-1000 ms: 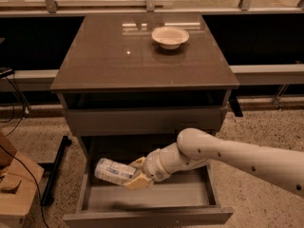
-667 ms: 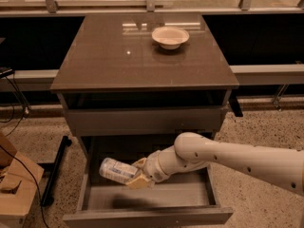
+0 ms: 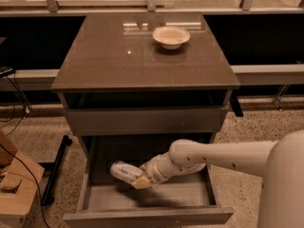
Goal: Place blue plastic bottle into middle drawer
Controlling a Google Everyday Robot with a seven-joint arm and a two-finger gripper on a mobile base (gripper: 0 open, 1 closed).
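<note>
The blue plastic bottle (image 3: 122, 171) lies on its side in the open middle drawer (image 3: 147, 215). It is clear with a white and pale-blue label. My white arm reaches in from the lower right, and the gripper is opening at the bottle's right end, over the drawer's left half. The bottle's far end points left toward the drawer's left wall.
A round cream bowl (image 3: 171, 36) sits on the brown cabinet top (image 3: 118, 56). The closed upper drawer front (image 3: 145, 120) hangs just above my arm. A cardboard box (image 3: 14, 184) and black cables stand on the speckled floor at the left.
My gripper and the bottle have moved down and shifted a little to the right inside the drawer. The bottle is being released.
</note>
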